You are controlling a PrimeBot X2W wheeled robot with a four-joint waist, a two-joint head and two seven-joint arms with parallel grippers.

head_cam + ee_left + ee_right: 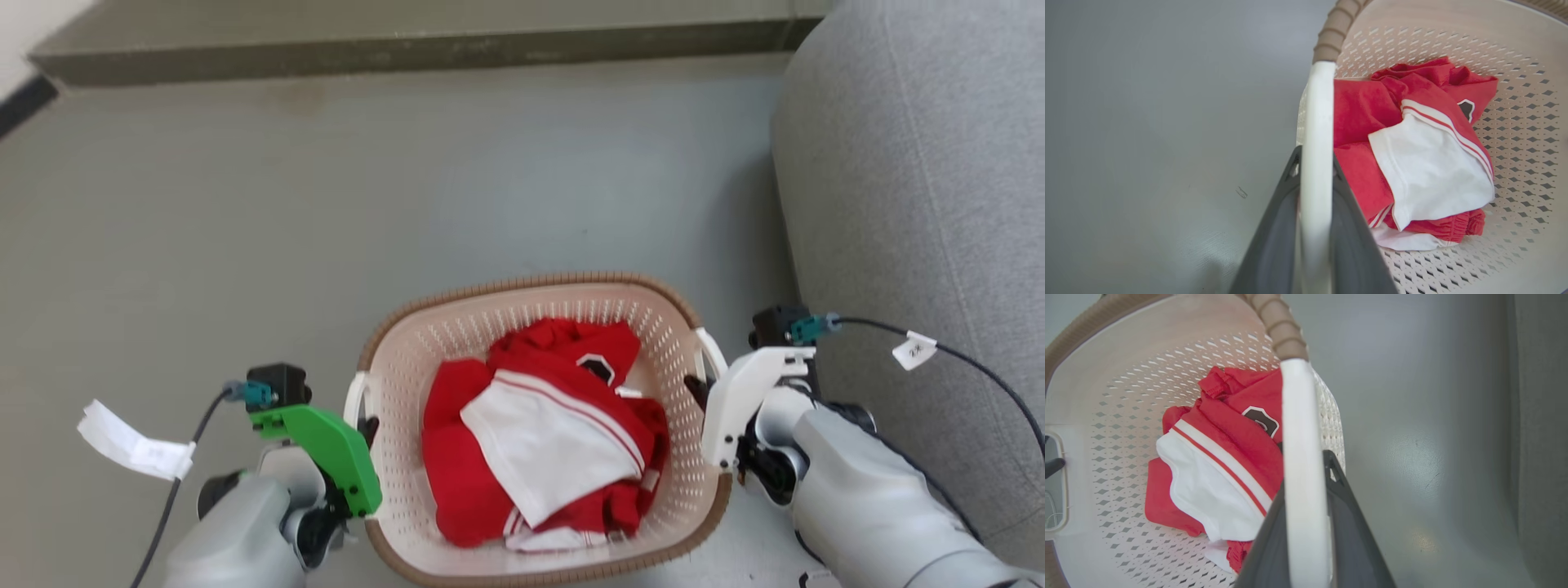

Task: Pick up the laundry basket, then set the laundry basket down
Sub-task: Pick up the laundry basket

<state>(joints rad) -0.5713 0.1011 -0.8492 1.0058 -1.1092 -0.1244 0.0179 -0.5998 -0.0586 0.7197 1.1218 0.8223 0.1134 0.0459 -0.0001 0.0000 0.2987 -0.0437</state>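
Cream laundry basket (522,320): left gripper (367,426), right gripper (694,385) clamp handles (1316,106).

Left fingers (1271,245) and right fingers (1359,539) each clamped, pointing inward

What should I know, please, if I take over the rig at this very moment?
The left gripper has its fingers shut around the left white side handle of the cream perforated plastic laundry basket with a brown woven-look rim.
The right gripper has its fingers shut around the right white side handle.
The basket is between the two arms, over the grey floor, with red and white clothes inside. A grey fabric sofa is close on the right.
Done: both handles grasped. I cannot tell whether the basket is off the floor.
Left: lift if needed, set it down, release.
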